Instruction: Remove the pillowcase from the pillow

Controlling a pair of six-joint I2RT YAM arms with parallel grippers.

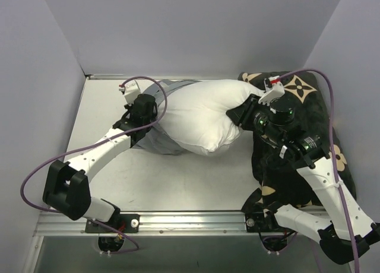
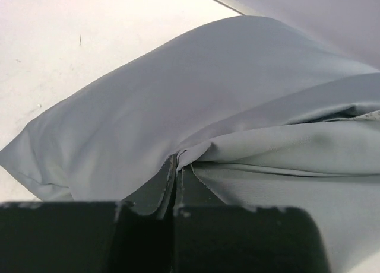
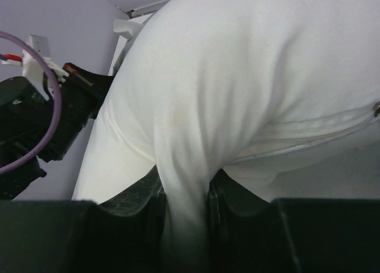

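Observation:
The white pillow (image 1: 199, 116) is held up above the middle of the table, most of it bare. The grey pillowcase (image 1: 155, 139) still covers only its left end. My left gripper (image 1: 142, 117) is shut on a fold of the pillowcase (image 2: 148, 107), with the jaws pinching the grey cloth (image 2: 176, 166). My right gripper (image 1: 242, 116) is shut on a bunched fold at the pillow's right end; in the right wrist view the white pillow (image 3: 249, 77) fills the frame and is squeezed between the fingers (image 3: 185, 196).
A black plush cushion with tan flower motifs (image 1: 309, 101) lies at the right under my right arm. Grey walls close in on the left, back and right. A metal rail (image 1: 190, 221) runs along the near edge.

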